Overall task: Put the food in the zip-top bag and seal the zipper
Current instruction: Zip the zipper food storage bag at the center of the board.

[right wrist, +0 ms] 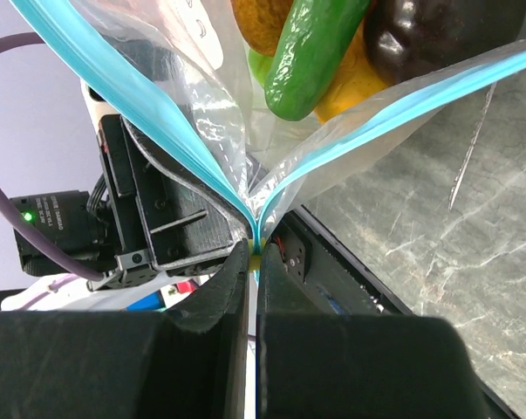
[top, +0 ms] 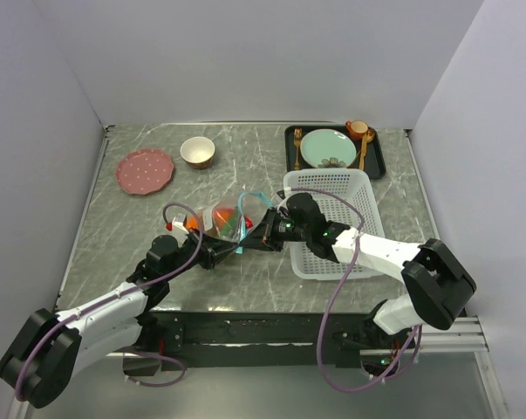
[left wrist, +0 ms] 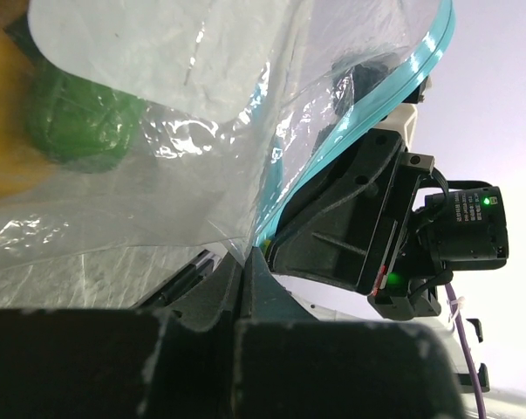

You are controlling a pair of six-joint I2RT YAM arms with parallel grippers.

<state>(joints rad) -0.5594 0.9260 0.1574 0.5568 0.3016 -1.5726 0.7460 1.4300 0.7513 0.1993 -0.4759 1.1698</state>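
Right now the zip-top bag [top: 233,215] is held up over the middle of the tabletop [top: 123,236], just left of a white mesh basket [top: 350,188], with both arms meeting at its near edge. The right gripper [right wrist: 252,253] is pressed together on the zipper [right wrist: 158,113], pinching it at the point where the two teal strips join. Above that pinch the strips spread apart to the left and right, so the mouth is open there.

Through the clear plastic the right wrist view shows the long green pepper [right wrist: 310,52], with the dark round one [right wrist: 428,35] to its right and the yellow-brown fruit [right wrist: 258,22] to its left. All of them are inside the bag.

The left gripper [left wrist: 242,292] comes in from the near left. Its fingers sit close together, with the bag's clear plastic running down to their tips, so it is nipping the zip-top bag close beside the other gripper. The green pepper [left wrist: 75,122] shows through the plastic in the left wrist view, with something orange-yellow just beside it at the frame's edge.

Farther back on the tabletop are a pink plate [top: 145,170] at far left and a small bowl [top: 197,151] just right of it. A black tray [top: 378,161] at far right carries a teal plate [top: 327,147].
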